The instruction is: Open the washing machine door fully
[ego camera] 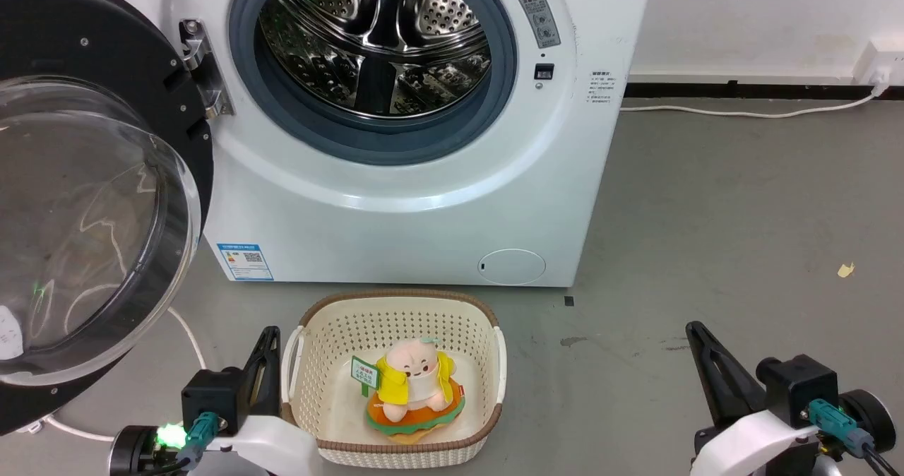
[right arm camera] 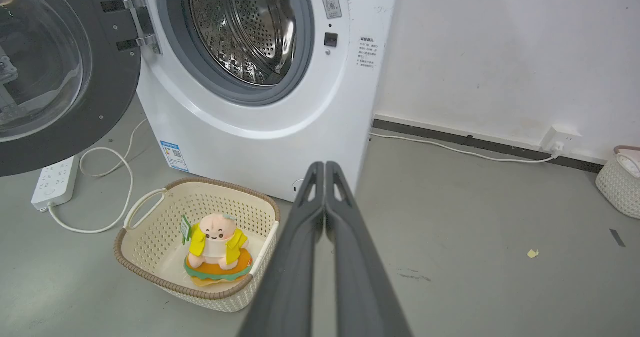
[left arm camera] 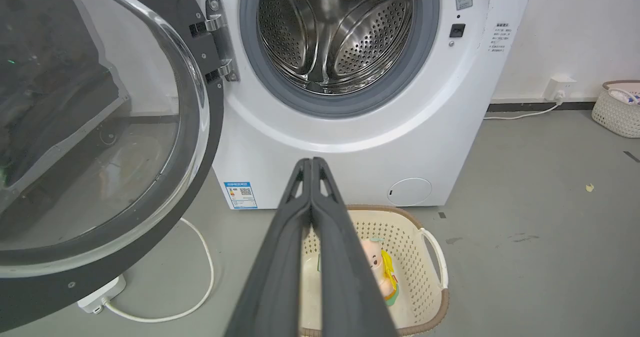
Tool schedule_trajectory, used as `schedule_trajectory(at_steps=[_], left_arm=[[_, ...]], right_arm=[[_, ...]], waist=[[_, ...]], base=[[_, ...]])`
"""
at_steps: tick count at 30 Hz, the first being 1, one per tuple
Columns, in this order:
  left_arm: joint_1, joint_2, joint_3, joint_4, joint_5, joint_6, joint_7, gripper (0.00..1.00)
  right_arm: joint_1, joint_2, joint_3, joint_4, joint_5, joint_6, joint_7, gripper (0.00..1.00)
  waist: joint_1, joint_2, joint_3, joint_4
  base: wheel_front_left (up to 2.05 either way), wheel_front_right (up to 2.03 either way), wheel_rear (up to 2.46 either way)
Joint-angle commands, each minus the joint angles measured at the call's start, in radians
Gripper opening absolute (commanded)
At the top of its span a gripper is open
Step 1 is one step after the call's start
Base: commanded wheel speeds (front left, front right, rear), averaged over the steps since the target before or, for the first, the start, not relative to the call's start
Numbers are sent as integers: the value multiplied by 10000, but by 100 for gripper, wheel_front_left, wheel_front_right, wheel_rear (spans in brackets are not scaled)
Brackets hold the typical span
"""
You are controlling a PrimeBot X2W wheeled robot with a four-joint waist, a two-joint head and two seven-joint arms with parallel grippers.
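Jaws are pressed together on both sides, holding nothing. Washing machine door (ego camera: 92, 24) hangs wide open at 9 o'clock (glass bowl (ego camera: 78, 236) bulging out), left gripper (ego camera: 269, 336) at 7, basket (ego camera: 395, 297) at 6, right gripper (ego camera: 696, 331) at 5.

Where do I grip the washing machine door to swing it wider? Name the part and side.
Take the washing machine door by its black rim low down, far from the hinge, for leverage; the bulging glass bowl offers no pinch. Probably come with the nearer left hand from the bowl side.
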Motion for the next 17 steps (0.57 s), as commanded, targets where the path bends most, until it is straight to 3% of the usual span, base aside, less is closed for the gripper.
schedule_trajectory(at_steps=[1,17], left_arm=[[-156,3,9,-37,89,-53,3,0],[-156,3,9,-37,89,-53,3,0]], right_arm=[[-121,45,-3,28,-76,8,14,0],[-121,45,-3,28,-76,8,14,0]], waist=[[0,0,0,0],[0,0,0,0]], base=[[0,0,0],[0,0,0]])
